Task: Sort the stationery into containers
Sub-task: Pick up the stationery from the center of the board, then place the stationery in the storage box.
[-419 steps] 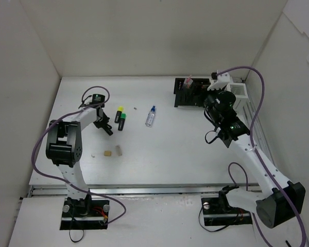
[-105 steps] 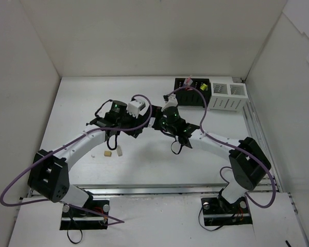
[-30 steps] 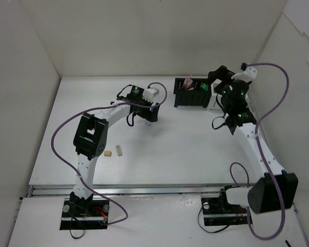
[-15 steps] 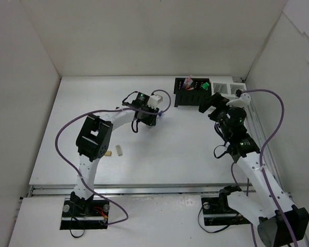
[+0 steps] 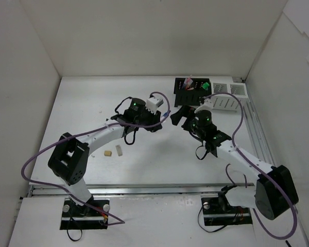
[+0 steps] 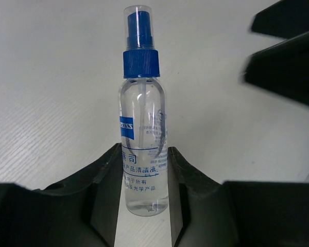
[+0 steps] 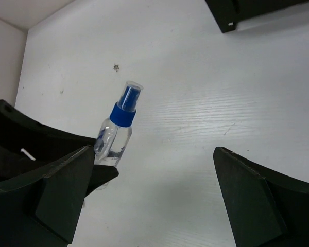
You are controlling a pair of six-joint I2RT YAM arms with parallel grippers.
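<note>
Black fingers point(image 6: 105, 190) of the left pincer point(image 6: 144, 175) squeeze the bottom half of the clear bottle point(image 6: 143, 118). Its blue cap point(image 6: 141, 56) sticks out past the tips. Just across from it, the right pincer point(image 7: 159, 195) gapes wide and holds nothing. I think the slick bottle could slip or swing down, as only its low end is pinched. The two pincers are close, so they could bump. Just past the right pincer stands the black organiser point(image 5: 190, 98).
</note>
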